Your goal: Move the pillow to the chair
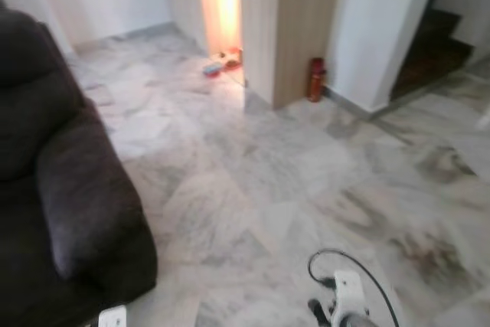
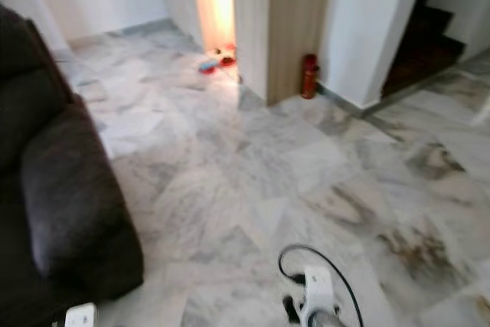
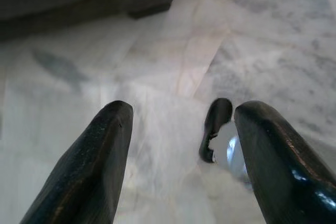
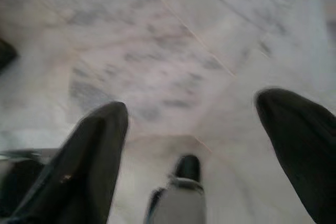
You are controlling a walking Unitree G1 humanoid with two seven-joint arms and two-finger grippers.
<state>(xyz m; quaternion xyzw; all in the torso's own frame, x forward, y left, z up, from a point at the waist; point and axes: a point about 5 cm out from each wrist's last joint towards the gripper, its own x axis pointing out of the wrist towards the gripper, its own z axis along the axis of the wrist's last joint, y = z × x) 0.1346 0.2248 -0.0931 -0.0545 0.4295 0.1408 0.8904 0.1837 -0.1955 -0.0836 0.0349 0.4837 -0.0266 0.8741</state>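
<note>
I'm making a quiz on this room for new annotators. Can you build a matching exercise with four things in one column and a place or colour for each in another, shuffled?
Things:
1. sofa
2. red bottle
3. marble floor
4. staircase

Descriptions:
A. grey-veined white
B. far right, dark steps
C. dark brown, on the robot's left
D. standing at the foot of the wooden cabinet

Pairs: 1-C, 2-D, 3-A, 4-B

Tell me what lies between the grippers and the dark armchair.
Nothing visible blocks the way. Both the left gripper and right gripper hang open over bare grey-veined marble floor, and the dark brown upholstered armchair stands to the robot's left. I see no pillow.
</note>
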